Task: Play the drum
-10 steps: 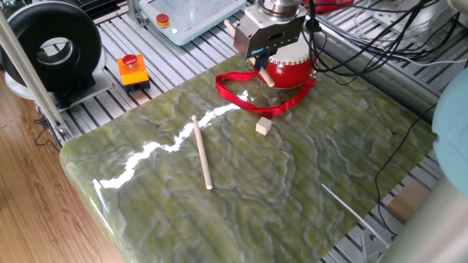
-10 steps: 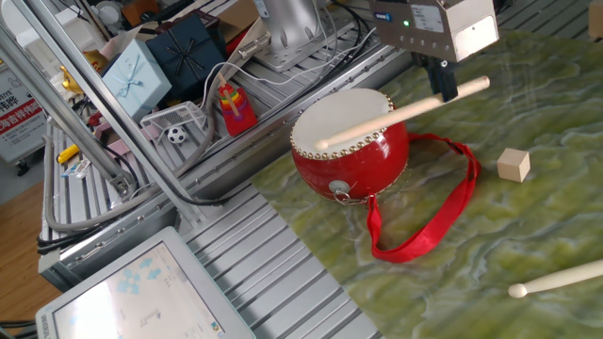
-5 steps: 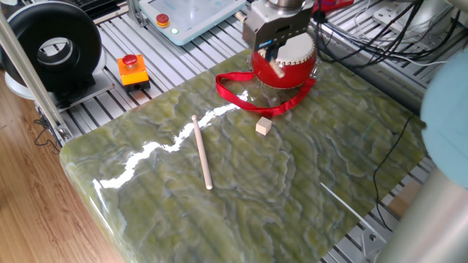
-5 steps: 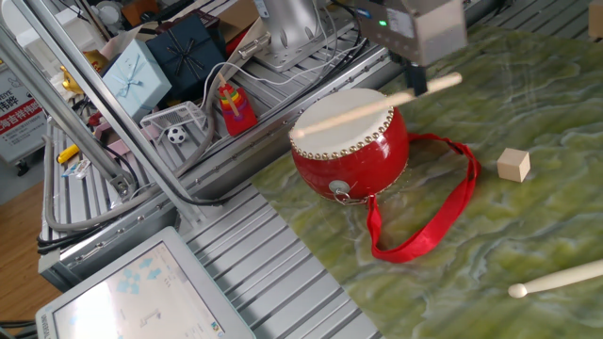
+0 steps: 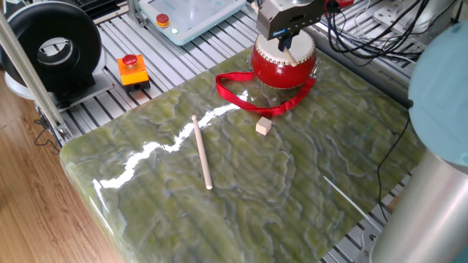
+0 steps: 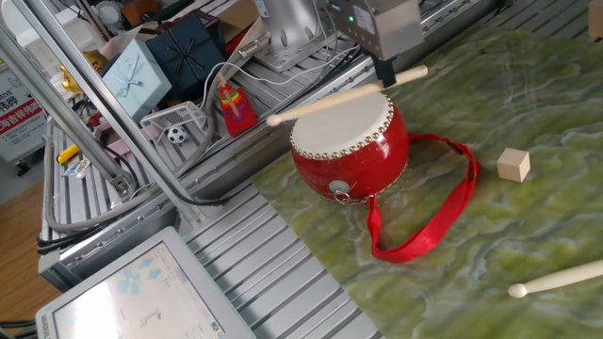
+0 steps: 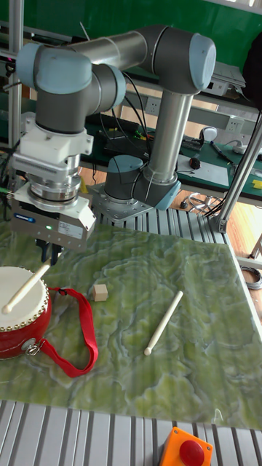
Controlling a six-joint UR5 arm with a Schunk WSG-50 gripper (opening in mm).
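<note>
The drum (image 6: 350, 151), with a glossy red body and a cream skin, stands at the edge of the green marbled table top (image 5: 241, 190), its red ribbon strap (image 6: 429, 221) trailing over the stone. My gripper (image 6: 384, 73) hangs above the drum's rim and is shut on a wooden drumstick (image 6: 339, 97). The stick lies slanted just over the skin, its tip past the far rim; I cannot tell if it touches. In the tall fixed view my gripper (image 7: 49, 253) holds the drumstick (image 7: 24, 288) over the drum (image 7: 22, 320). One fixed view shows the gripper (image 5: 286, 36) above the drum (image 5: 284, 64).
A second drumstick (image 5: 202, 152) lies loose mid-table, and a small wooden cube (image 5: 263, 126) sits near the ribbon. An orange box with a red button (image 5: 132, 69) stands on the aluminium rails off the table. Cables and boxes (image 6: 160, 66) crowd the area behind the drum.
My gripper has carried the held drumstick across the drum's skin toward the table's far edge, so its tip now pokes past the rim. Drum, cube and loose stick have stayed put.
</note>
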